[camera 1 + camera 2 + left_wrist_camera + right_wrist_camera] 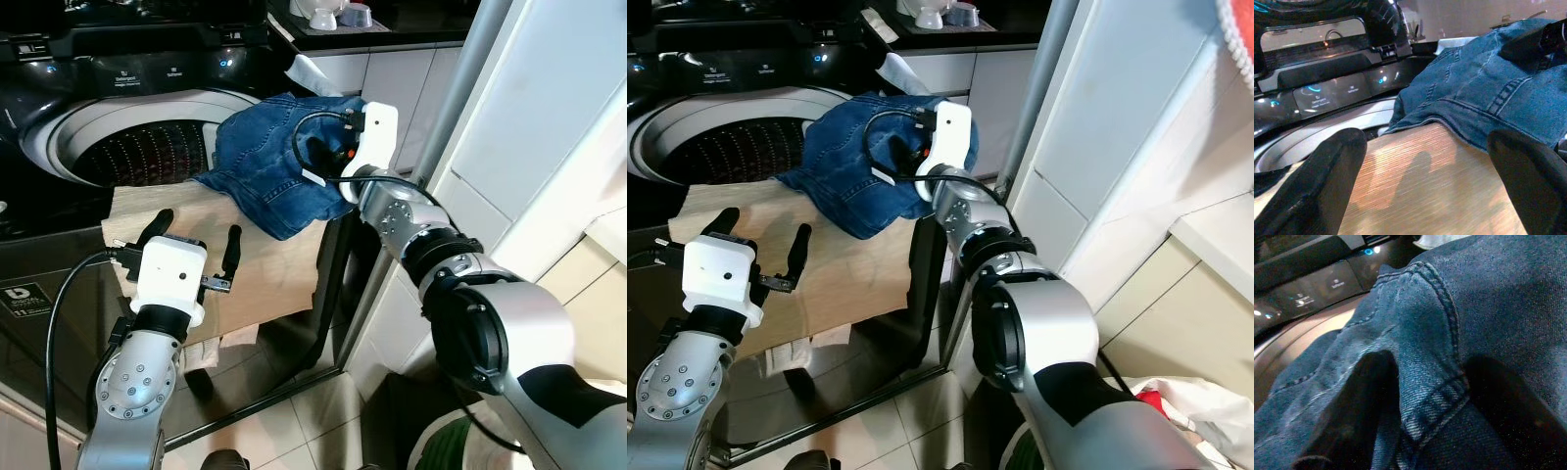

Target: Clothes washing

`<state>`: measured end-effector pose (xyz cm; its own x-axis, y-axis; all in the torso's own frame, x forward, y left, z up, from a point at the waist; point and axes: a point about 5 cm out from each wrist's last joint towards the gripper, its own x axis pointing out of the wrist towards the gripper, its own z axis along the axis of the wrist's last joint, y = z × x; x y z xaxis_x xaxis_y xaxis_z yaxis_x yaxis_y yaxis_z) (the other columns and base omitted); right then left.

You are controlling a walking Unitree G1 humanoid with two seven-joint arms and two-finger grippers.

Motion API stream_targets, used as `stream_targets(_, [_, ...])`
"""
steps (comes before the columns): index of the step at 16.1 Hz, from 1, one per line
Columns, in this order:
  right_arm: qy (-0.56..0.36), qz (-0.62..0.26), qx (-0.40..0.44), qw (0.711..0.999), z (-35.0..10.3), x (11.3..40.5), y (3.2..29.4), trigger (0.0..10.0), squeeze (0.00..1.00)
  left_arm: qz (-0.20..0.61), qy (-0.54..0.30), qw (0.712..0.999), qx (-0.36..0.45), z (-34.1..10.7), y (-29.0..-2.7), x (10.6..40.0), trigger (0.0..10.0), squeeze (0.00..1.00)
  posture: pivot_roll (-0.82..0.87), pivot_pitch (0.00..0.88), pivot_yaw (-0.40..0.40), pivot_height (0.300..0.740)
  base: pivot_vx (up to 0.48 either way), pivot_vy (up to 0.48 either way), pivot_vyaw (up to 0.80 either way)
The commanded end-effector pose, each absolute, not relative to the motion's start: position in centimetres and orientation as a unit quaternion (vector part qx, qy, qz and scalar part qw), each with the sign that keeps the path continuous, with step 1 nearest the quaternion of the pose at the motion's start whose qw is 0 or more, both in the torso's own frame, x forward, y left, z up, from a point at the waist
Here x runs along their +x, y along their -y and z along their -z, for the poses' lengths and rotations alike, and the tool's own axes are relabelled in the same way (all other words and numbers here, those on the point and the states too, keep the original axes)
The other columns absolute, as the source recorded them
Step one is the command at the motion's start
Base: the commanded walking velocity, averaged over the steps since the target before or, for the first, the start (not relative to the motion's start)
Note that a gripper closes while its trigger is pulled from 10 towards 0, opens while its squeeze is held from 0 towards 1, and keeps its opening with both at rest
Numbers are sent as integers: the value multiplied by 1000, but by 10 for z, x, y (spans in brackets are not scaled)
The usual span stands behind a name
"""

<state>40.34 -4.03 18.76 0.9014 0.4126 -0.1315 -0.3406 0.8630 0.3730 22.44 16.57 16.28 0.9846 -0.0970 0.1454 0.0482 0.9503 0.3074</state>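
Observation:
A pair of blue jeans (265,162) lies bunched on the right rim of the top-load washer, partly over a tan wood-grain sheet (274,264). My right gripper (328,157) is pressed into the jeans and shut on a seamed fold of denim (1425,382), with a black finger (1352,416) on either side of it. Lower left, my left gripper (200,223) hovers open just above the tan sheet, pointing toward the jeans (1488,83). Nothing sits between its fingers (1327,181). The washer's open drum (127,147) is behind the sheet at left.
The dark control panel (147,69) with lit icons runs along the back of the washer. A white cabinet panel (529,117) stands close on the right. Bowls sit on a counter (338,18) behind. White and red laundry (1176,401) lies on the floor at lower right.

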Motion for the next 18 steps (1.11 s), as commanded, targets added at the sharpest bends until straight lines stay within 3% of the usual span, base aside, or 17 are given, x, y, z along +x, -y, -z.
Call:
stream_targets(1, [-98, -217, 177, 955, -197, 403, 31, 0, 0, 39, 81, 984, 153, -165, -163, 225, 10000, 0, 161, 0, -112, 740, 0, 0, 0])
stream_targets(4, [-27, -299, 132, 945, -231, 397, -7, 0, 0, 40, 84, 984, 153, -166, -160, 228, 10000, 0, 157, 0, -111, 740, 0, 0, 0])
stream_targets(8, [80, -368, -30, 926, -267, 386, -36, 0, 0, 34, 87, 983, 158, -167, -159, 229, 10000, 0, 162, 0, -118, 740, 0, 0, 0])
stream_targets(9, [94, -359, -59, 927, -272, 388, -35, 1686, 0, 33, 88, 983, 159, -167, -158, 230, 10000, 0, 163, 0, -120, 740, 0, 0, 0])
stream_targets(10, [104, -341, -101, 929, -273, 391, -29, 10000, 0, 32, 90, 982, 160, -168, -157, 231, 10000, 0, 162, 0, -125, 740, 0, 0, 0])
stream_targets(13, [120, -323, -118, 931, -271, 394, -19, 10000, 0, 28, 91, 982, 160, -168, -156, 233, 10000, 0, 149, 0, -121, 740, 0, 0, 0])
stream_targets(15, [175, -328, -154, 915, -276, 391, -17, 10000, 0, 35, 95, 982, 160, -169, -151, 236, 10000, 0, 136, 0, -115, 740, 0, 0, 0])
stream_targets(16, [170, -316, -131, 924, -277, 394, -10, 10000, 0, 35, 97, 982, 161, -169, -151, 236, 10000, 0, 135, 0, -118, 740, 0, 0, 0])
stream_targets(18, [129, -283, 2, 950, -269, 402, 11, 10000, 0, 30, 99, 982, 161, -170, -152, 237, 10000, 0, 132, 0, -117, 740, 0, 0, 0])
